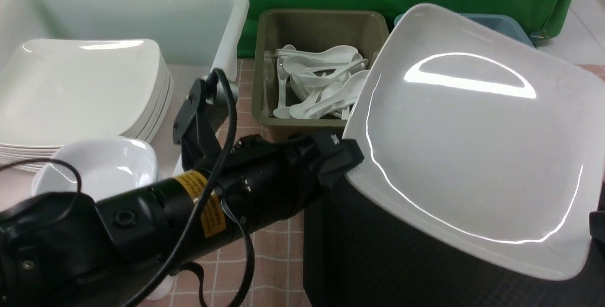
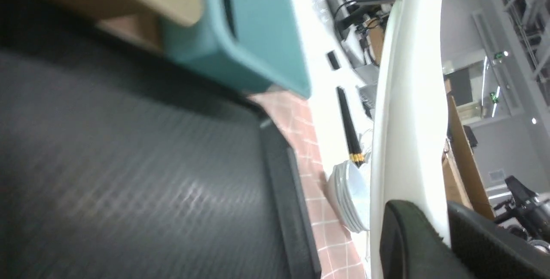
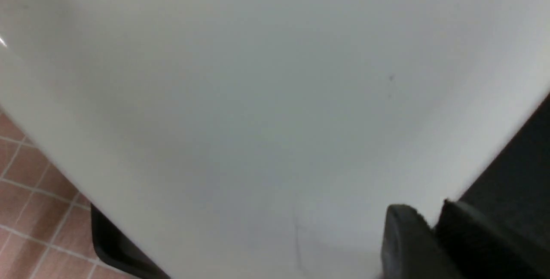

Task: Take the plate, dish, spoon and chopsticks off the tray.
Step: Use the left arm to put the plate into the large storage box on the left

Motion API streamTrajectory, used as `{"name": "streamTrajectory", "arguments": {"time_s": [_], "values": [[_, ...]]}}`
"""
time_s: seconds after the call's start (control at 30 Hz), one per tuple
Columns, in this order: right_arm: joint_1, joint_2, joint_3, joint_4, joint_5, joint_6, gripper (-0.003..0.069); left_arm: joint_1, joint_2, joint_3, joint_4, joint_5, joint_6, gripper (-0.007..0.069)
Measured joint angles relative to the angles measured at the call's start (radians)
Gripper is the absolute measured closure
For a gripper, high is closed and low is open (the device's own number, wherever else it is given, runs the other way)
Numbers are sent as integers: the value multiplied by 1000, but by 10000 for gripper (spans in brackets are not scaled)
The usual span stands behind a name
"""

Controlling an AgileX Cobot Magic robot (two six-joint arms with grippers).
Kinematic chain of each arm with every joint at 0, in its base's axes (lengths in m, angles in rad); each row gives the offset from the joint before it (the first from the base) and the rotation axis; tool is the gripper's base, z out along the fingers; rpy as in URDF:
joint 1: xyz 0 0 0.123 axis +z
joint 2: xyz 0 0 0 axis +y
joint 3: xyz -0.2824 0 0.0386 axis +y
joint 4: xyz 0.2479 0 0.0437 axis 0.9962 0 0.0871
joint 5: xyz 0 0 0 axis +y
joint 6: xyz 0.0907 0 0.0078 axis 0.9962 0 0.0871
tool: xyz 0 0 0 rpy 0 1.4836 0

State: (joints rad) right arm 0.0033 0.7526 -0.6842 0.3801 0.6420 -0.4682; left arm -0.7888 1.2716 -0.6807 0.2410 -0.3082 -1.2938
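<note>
The plate (image 1: 472, 155) hung tilted above the tray (image 1: 378, 269), its far edge higher than its near one and its hollow face turned toward the front camera. No part of it could be seen touching the tray's floor. The left fingers (image 2: 404, 240) were clamped on the rim at the plate's left corner, one on each face. The right fingers (image 3: 408, 244) were part open near the rim on the opposite side, not clamped on it. The plate looked stiff and hard, and its bright reflections pointed to a slick glaze. It was probably weighty for so narrow a hold, and it would likely chip or break if it fell. Being wide and shallow, it offered little to grip except the thin rim, so opposite edges seemed the right places to take it, with the fingers set well onto the flat of the rim. With a hold on the left side only, the plate could twist and slide out. The stack of plates (image 1: 80, 89) in the white tub to the left looked the likely place for it, and glaze on glaze called for a gentle set-down.
</note>
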Motion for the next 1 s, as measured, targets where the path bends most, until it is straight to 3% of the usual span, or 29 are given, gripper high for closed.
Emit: {"name": "streamTrajectory", "arguments": {"time_s": [0.17,0.3,0.37,0.4,0.5,0.63,0.67,0.77,0.83,0.87,1.0], "values": [[0,-1,0,0,0,0,492,68,-74,-144,88,228,7,605],[0,-1,0,0,0,0,496,194,-141,-275,70,489,129,605],[0,-1,0,0,0,0,496,262,-159,-337,11,607,245,605],[0,-1,0,0,0,0,497,346,-169,-393,-90,706,393,605],[0,-1,0,0,0,0,498,531,-170,-476,-264,846,626,603],[0,-1,5,0,-1,0,498,842,-170,-522,-553,932,917,601],[0,-1,6,0,-1,0,498,842,-170,-522,-553,935,917,601],[0,-1,30,0,-5,0,498,1195,-145,-532,-818,1022,1196,601],[0,-1,34,0,-7,0,498,1276,-124,-533,-913,1057,1283,601],[0,-1,34,-1,-9,0,498,1402,-85,-534,-1016,1112,1405,600],[0,-1,34,-1,-17,0,498,1546,16,-534,-1193,1183,1570,599]]}}
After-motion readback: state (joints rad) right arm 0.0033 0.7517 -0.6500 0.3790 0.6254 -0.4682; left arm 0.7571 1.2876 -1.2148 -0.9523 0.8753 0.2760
